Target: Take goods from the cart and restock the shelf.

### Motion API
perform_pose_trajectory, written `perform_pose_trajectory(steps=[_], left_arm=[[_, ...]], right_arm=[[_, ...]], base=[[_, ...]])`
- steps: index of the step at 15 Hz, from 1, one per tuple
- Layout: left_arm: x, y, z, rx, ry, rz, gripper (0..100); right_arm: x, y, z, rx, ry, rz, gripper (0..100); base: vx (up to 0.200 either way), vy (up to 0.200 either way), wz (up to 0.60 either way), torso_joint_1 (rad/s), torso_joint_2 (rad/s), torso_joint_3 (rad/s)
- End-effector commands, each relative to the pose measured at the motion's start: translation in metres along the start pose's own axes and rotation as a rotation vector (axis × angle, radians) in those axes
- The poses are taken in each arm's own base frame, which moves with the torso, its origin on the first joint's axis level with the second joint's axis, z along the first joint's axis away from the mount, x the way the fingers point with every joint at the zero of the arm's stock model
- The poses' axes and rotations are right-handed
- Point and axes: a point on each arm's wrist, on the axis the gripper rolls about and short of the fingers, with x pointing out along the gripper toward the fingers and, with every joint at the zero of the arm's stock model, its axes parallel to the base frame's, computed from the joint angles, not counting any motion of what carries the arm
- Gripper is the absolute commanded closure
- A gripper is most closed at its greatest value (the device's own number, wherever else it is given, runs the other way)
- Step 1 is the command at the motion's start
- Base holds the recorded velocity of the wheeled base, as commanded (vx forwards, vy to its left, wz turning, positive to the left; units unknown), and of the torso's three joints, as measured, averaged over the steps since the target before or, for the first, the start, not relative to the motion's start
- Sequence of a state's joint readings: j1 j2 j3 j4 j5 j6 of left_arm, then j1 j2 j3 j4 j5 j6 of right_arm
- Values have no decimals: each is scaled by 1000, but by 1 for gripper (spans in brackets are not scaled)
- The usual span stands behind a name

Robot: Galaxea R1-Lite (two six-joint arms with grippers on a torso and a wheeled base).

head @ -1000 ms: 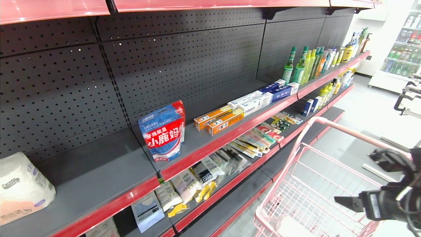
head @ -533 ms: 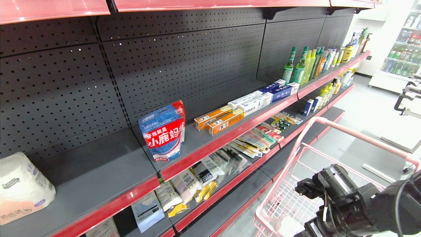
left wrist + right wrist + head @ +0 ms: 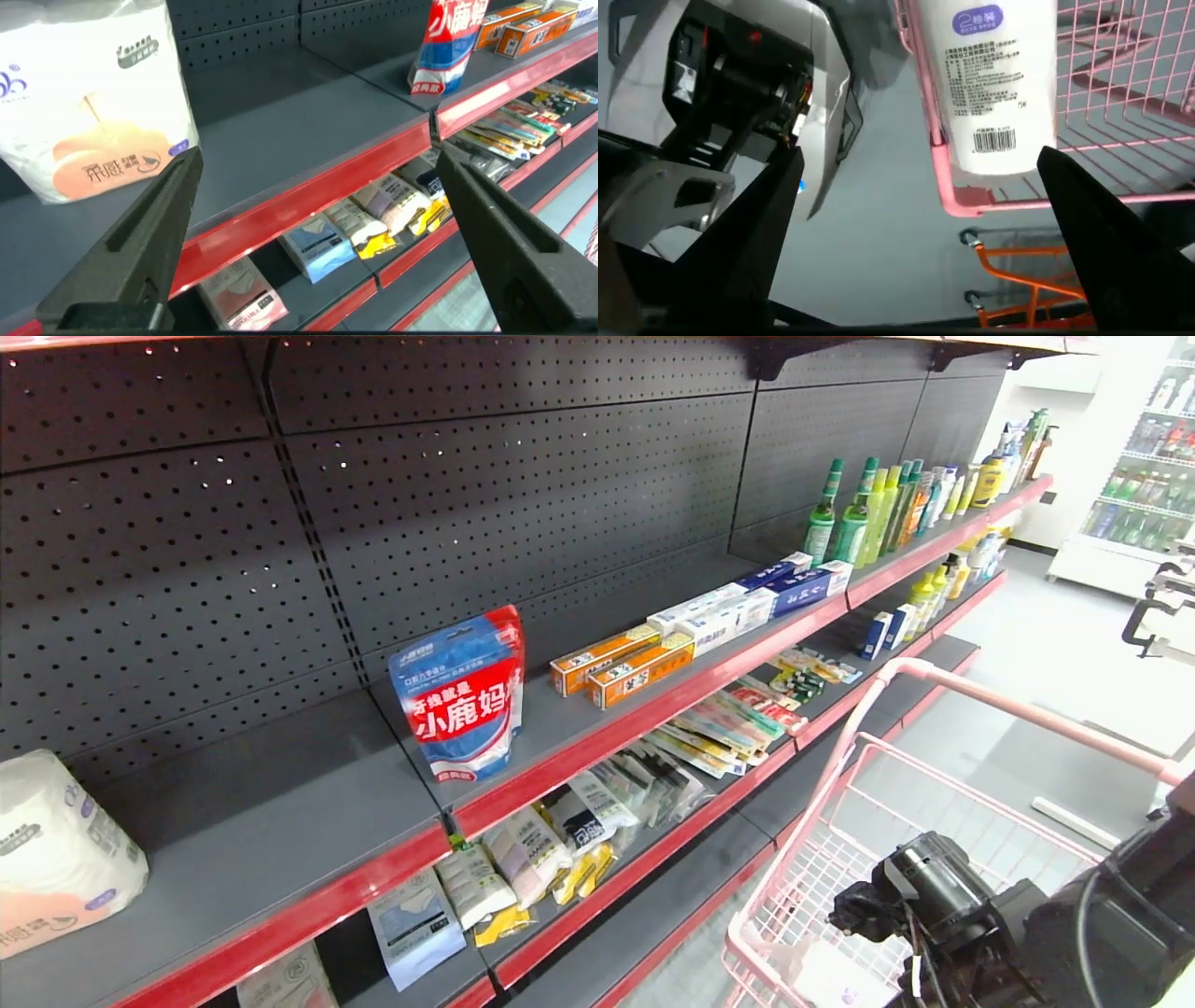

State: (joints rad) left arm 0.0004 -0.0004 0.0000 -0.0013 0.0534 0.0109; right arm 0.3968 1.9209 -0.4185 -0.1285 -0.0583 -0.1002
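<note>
Since half a second ago the right arm (image 3: 943, 905) has sunk a little lower over the near left corner of the cart (image 3: 934, 677). The head camera has tipped down too, so the whole shelf (image 3: 280, 821) sits higher in its view, though the goods on it have not moved.

At the left end of the middle shelf board lies a white tissue pack (image 3: 56, 849). The left gripper (image 3: 318, 168) hangs in front of that board with its fingers spread wide and nothing between them, the tissue pack just beyond one finger. A long bare stretch of board comes next. A blue-and-red pouch (image 3: 459, 695) then stands upright near the red front edge. Two orange boxes (image 3: 621, 667) lie side by side further along. White and blue boxes (image 3: 747, 602) follow in a row, and green bottles (image 3: 859, 513) stand towards the right end. Flat packets (image 3: 523, 859) crowd the board below.

The pink wire cart stands to the right of the shelf. A white tissue pack lies inside it against the pink rim, its barcode label facing the wrist camera. The right gripper (image 3: 920, 163) is released, fingers wide apart, holding nothing. The pack sits just past its fingertips and is not touched.
</note>
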Motion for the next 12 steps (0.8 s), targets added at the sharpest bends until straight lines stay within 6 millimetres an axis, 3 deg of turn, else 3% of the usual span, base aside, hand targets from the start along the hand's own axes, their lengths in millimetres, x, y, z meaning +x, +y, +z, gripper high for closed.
perform_pose_trajectory(steps=[1,6,12], left_arm=[[0,0,0,0,0,0,0],[0,0,0,0,0,0,0],[0,0,0,0,0,0,0]], right_arm=[[4,0,1,-16,13,1,0],[15,-5,9,-61,-11,-20,0],[21,-35,10,-80,-5,-51,0]], base=[[0,0,0,-139,334,178],[0,0,0,-149,339,187],[0,0,0,-120,275,156]])
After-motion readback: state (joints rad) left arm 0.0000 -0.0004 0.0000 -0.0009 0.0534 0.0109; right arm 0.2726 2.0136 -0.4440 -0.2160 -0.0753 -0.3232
